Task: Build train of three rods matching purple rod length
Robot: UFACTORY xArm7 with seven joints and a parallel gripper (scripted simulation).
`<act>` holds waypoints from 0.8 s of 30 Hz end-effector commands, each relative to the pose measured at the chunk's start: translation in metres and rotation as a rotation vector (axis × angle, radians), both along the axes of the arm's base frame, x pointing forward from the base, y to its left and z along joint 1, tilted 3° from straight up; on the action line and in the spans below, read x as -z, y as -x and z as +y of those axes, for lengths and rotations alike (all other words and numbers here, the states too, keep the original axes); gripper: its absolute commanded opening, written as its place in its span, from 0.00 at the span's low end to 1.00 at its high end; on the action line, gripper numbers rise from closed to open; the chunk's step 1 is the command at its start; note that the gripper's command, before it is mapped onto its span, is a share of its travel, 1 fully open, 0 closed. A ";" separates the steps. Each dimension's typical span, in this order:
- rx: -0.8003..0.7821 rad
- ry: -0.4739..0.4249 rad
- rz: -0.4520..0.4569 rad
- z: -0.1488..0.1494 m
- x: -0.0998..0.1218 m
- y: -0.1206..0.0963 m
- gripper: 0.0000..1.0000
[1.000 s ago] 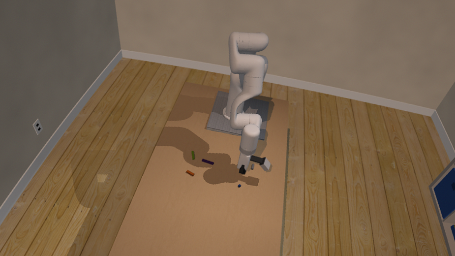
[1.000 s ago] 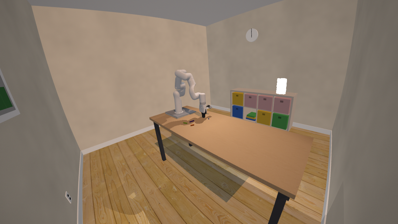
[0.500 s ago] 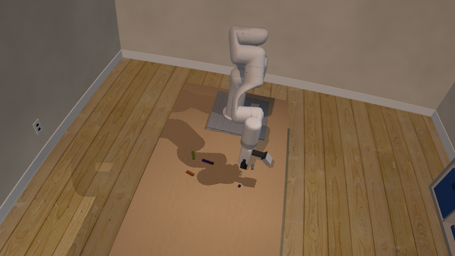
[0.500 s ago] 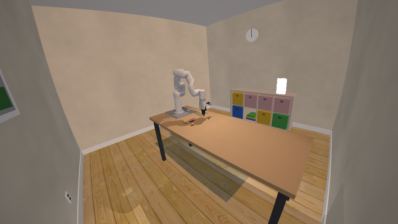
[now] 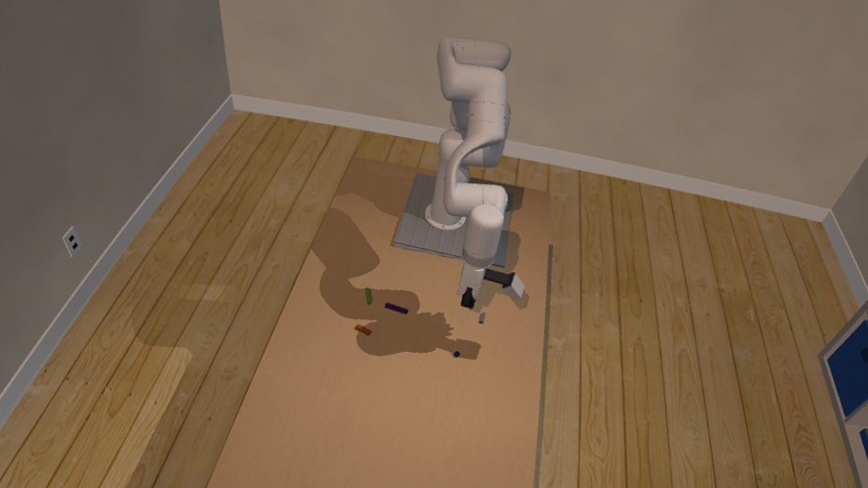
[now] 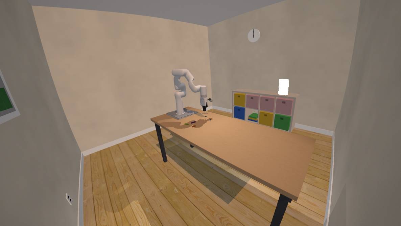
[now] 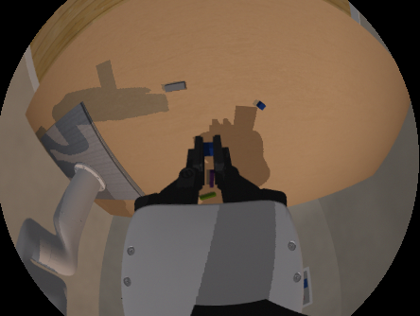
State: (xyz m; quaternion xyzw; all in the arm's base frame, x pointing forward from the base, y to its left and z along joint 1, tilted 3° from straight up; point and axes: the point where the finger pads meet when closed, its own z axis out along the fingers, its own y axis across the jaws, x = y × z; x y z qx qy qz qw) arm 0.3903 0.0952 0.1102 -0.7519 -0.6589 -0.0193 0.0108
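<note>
My gripper [image 5: 467, 303] [image 6: 204, 109] [image 7: 208, 146] is shut on a blue rod [image 7: 208, 149] and holds it above the table, near the grey rod. The grey rod [image 5: 482, 318] [image 6: 205, 116] [image 7: 175, 86] lies flat. A second blue rod [image 5: 456, 353] [image 6: 210, 119] [image 7: 260, 105] lies apart from it. The purple rod [image 5: 396, 308] [image 6: 193, 122] [image 7: 212, 179] lies left of the gripper in the top view. The lime rod [image 5: 368, 295] [image 6: 186, 123] [image 7: 208, 196] and the orange rod [image 5: 363, 329] [image 6: 193, 126] lie farther left. The orange rod is not visible in the wrist view. No rods on the table touch.
The arm stands on a grey base plate [image 5: 412, 226] [image 6: 172, 114] [image 7: 101, 163] at the back of the table [image 5: 379, 454] [image 6: 252, 145] [image 7: 307, 57]. The arm's shadow falls across the purple rod. A shelf [image 6: 237, 90] with bins stands beyond the table.
</note>
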 end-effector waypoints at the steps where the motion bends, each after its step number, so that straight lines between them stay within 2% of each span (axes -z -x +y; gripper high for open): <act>1: 0.000 -0.001 -0.003 0.000 -0.003 -0.001 0.04; 6: 0.028 -0.001 -0.002 -0.003 -0.003 0.001 0.04; 9: 0.185 -0.003 0.004 -0.022 -0.002 0.014 0.04; 15: 0.360 -0.007 0.012 -0.041 0.000 0.030 0.04; 24: 0.365 -0.007 0.012 -0.042 0.000 0.031 0.04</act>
